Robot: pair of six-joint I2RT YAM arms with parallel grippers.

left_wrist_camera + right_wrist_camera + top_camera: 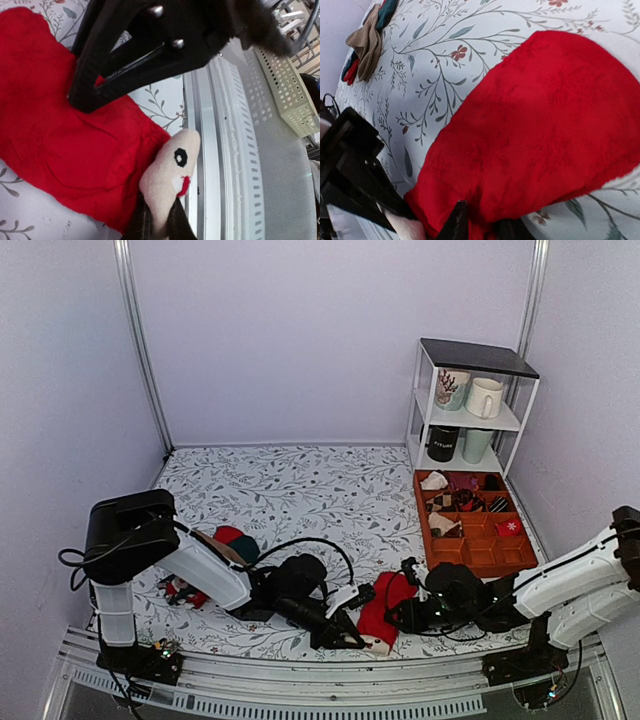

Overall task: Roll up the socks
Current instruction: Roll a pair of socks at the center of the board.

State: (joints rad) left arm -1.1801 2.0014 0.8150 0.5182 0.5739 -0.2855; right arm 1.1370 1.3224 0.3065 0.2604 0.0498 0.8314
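One pair of red socks point(386, 608) lies on the table point(300, 490); left gripper point(158, 226) clamps the beige end; right gripper point(481, 227) meets the red edge, its grip indeterminable.

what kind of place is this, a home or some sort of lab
Probably a robot test booth staged like a home: bare walls on metal frame posts, two robot arms bolted to the table edge, and props such as a mug shelf and red socks.
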